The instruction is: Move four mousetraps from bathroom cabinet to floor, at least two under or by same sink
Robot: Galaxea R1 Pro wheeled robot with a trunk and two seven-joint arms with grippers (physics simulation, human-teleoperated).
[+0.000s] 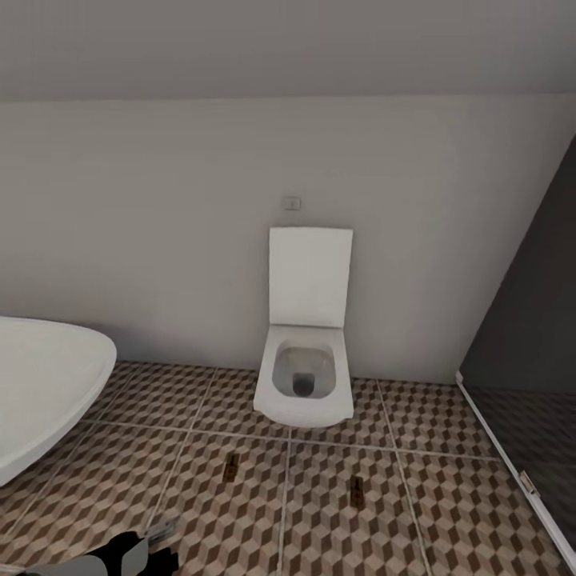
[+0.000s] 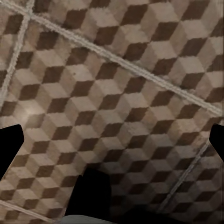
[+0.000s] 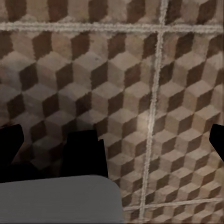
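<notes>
Two mousetraps lie on the bathroom floor [image 1: 448, 432] in front of a white toilet [image 1: 306, 376], seen from the head camera: one mousetrap [image 1: 230, 466] to the left, the other mousetrap [image 1: 357, 490] to the right, well apart. Each reads as a small, thin brown strip, its details too small to make out. Open tile spreads between them, bounded by a rounded white sink [image 1: 48, 388] at left and a dark glass partition [image 1: 528, 344] at right. The left gripper [image 1: 156, 540] shows at the lower edge of that view. Both wrist cameras look down on cube-patterned tile crossed by pale grout lines. In each, dark fingertips [image 2: 10, 144] [image 3: 10, 142] sit at opposite edges, the jaws spread wide and holding nothing.
</notes>
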